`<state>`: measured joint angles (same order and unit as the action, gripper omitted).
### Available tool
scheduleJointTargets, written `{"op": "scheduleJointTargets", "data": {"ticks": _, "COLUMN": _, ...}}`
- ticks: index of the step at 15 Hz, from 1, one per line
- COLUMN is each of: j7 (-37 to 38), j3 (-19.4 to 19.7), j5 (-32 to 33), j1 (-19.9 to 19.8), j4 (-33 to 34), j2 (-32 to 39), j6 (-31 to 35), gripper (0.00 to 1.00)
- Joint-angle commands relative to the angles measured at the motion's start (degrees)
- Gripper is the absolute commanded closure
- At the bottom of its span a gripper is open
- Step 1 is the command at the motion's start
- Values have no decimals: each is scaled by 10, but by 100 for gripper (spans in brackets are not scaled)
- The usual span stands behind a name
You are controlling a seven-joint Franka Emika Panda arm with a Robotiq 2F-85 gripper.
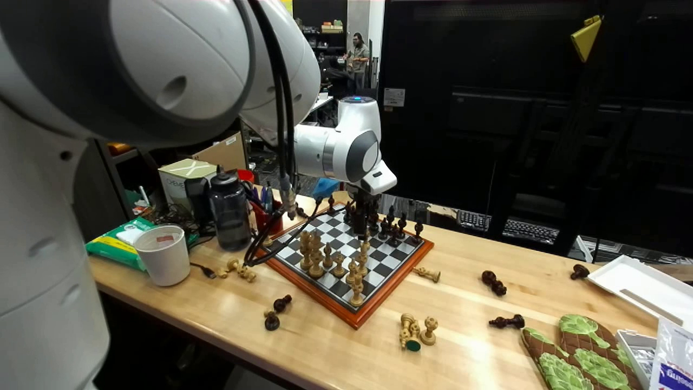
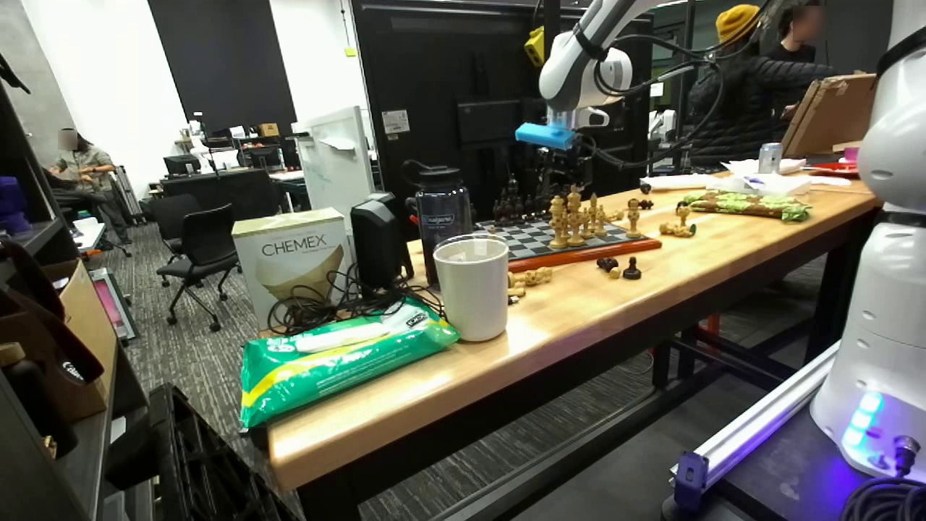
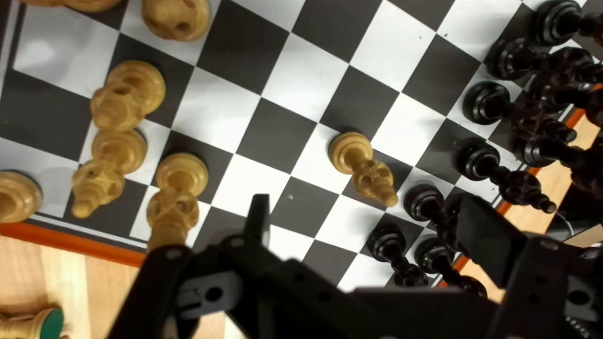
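My gripper is open and empty above a chessboard with a red-brown wooden rim. Its two black fingers are spread wide in the wrist view. A lone light wooden piece stands upright near mid-board, just ahead of the gap between the fingers. Dark pieces stand along the right side, and the right finger partly hides some. Several light pieces stand on the left side. The gripper also shows over the board's dark side in an exterior view and above the board in an exterior view.
Loose pieces lie on the wooden table around the board, such as a light one and a dark one. A white cup, a water bottle and a Chemex box stand at one end. Leaf-patterned mitts lie opposite.
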<state>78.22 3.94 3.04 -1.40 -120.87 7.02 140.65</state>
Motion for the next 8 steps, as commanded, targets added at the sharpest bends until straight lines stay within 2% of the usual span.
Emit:
{"op": "scheduleJointTargets", "data": {"ticks": 1, "j7": -16, "j3": 3, "j5": -15, "j1": 0, "j4": 1, "j2": 6, "j6": -9, "gripper": 0}}
{"op": "scheduleJointTargets", "data": {"ticks": 4, "j7": -18, "j3": 4, "j5": -14, "j1": 0, "j4": 3, "j2": 13, "j6": -13, "gripper": 0}}
{"op": "scheduleJointTargets", "data": {"ticks": 5, "j7": -18, "j3": 4, "j5": -15, "j1": 1, "j4": 4, "j2": 14, "j6": -13, "gripper": 25}}
{"op": "scheduleJointTargets", "data": {"ticks": 6, "j7": -20, "j3": 4, "j5": -15, "j1": 1, "j4": 4, "j2": 15, "j6": -13, "gripper": 26}}
{"op": "scheduleJointTargets", "data": {"ticks": 8, "j7": -22, "j3": 5, "j5": -16, "j1": 1, "j4": 4, "j2": 18, "j6": -13, "gripper": 39}}
